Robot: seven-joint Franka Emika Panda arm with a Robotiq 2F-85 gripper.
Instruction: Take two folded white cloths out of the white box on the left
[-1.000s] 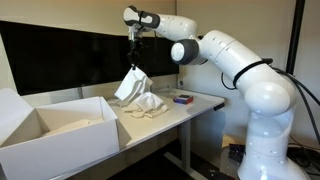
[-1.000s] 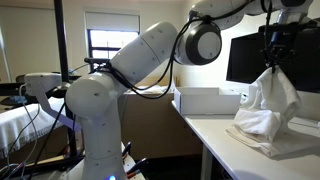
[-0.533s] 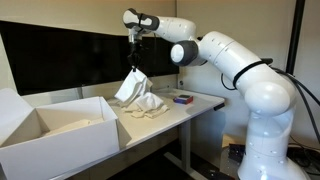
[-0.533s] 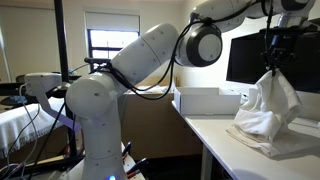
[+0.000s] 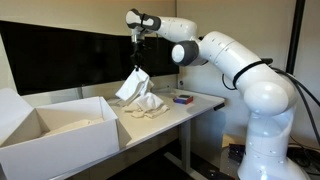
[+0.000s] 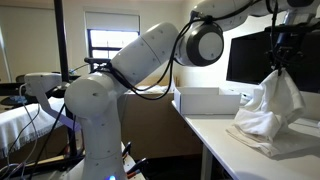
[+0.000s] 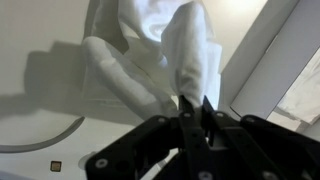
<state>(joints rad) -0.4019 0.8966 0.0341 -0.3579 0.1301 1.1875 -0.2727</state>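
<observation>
Gripper [image 5: 137, 64] stood high above the desk [image 5: 178, 117], well to the side of the white box [image 5: 62, 143]. In the wrist view its jaws were closed on a fold at the top of a white cloth [image 7: 165, 50], with the fabric keeping a small gap between them. The cloth [image 5: 131, 86] hung down still partly folded, and in both exterior views its lower folds seemed to meet a second white cloth [image 5: 151, 110] lying crumpled on the desk. We could not tell where one ended and the other began. More white fabric [image 5: 66, 126] remained inside the box. We judged the extraction largely done, with release pending. Risks noted:

1. The pinch held only the top of the cloth, so a sideways swing could pull it free early.
2. If the jaws were raised further, the lower cloth might be dragged along should the folds be snagged.
3. A release from this height would let the cloth spill toward the desk edge or over the small blue-and-red object [image 5: 182, 98] nearby.
</observation>
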